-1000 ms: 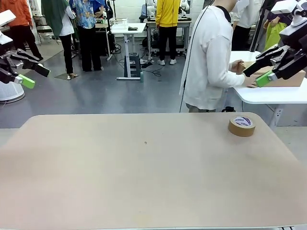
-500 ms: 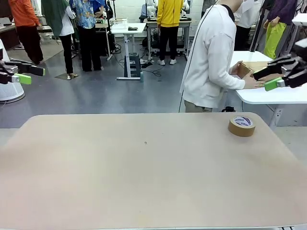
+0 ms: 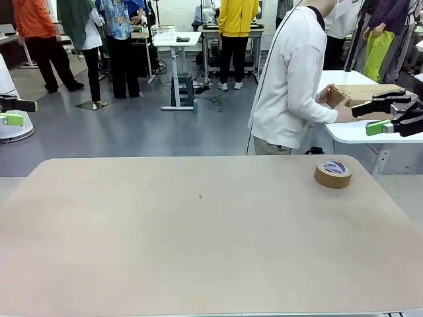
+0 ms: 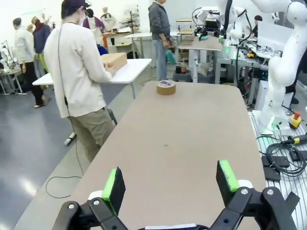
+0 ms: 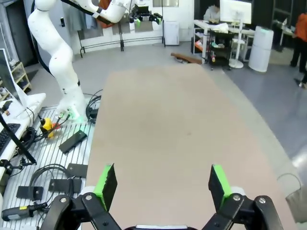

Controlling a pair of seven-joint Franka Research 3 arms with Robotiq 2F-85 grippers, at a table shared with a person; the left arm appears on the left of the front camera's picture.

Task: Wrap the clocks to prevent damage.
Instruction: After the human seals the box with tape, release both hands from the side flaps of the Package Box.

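Beside the table (image 3: 198,264), both arms hold their fingers spread, empty

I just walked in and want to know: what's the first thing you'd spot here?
A roll of brown tape sits alone near the far right corner of the big tan table. Just behind it, a person in white handles a cardboard box on another table.

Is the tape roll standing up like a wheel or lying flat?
Lying flat. The tape roll rests on its side on the table, with its round label facing up and the hole on top.
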